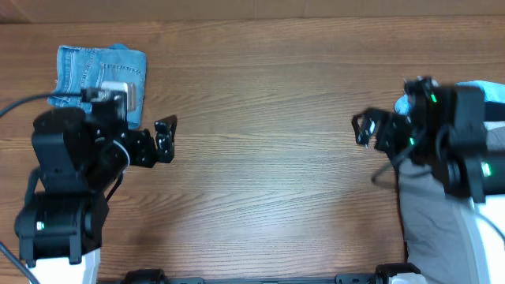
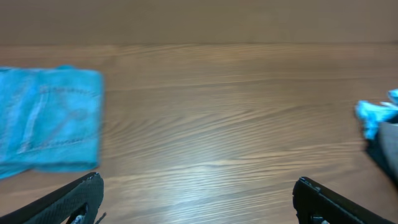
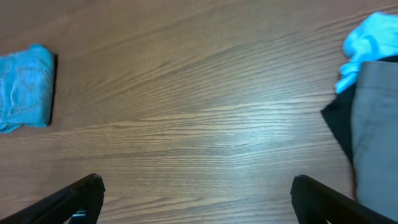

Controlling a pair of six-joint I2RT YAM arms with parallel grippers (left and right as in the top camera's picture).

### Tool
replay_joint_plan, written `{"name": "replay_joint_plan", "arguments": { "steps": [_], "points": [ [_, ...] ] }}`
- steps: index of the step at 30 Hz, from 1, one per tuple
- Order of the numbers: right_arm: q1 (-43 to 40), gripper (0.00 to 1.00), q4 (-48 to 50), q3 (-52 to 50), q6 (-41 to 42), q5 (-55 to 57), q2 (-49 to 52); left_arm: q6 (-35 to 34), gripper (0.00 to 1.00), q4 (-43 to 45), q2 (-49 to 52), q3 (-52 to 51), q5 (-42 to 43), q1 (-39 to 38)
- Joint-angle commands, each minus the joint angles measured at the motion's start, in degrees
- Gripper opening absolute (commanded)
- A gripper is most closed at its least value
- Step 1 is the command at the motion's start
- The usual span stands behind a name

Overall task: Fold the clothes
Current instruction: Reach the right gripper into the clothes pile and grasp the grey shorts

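Observation:
A folded pair of blue jeans lies at the table's far left; it shows at the left in the left wrist view and in the right wrist view. A pile of clothes with a grey garment and a light blue one lies at the right edge, partly under my right arm; it shows in the right wrist view and the left wrist view. My left gripper is open and empty over bare wood. My right gripper is open and empty, left of the pile.
The wooden table stretches between the two grippers. The black arm bases stand at the front left and front right corners.

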Motion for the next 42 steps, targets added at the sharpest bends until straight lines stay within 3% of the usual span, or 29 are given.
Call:
{"name": "replay_joint_plan", "arguments": {
  "steps": [1,6,13,29,35,42],
  "points": [
    [-0.3,1.0,-0.7,2.9,-1.2,-4.6,7.0,0.7,1.0,-0.5,2.6,2.6,7.7,-0.2],
    [-0.3,1.0,0.1,2.9,-0.9,-2.4,13.6,0.7,1.0,-4.7,6.0,2.6,7.8,-0.2],
    [-5.4,1.0,3.1,2.9,8.4,10.3,17.7,0.7,1.0,-11.9,7.1,2.6,7.7,-0.2],
    [-21.2,0.98,4.7,2.9,11.1,13.1,31.8,0.7,1.0,-11.0,7.2,2.6,3.6,-0.2],
    [-21.5,0.9,5.7,2.9,12.2,16.7,37.2,0.7,1.0,-11.1,8.2,2.6,2.1,-0.2],
    [-20.8,0.86,14.3,2.8,11.6,16.8,40.5,0.7,1.0,-11.1,11.0,2.6,2.1,-0.2]
  ]
}}
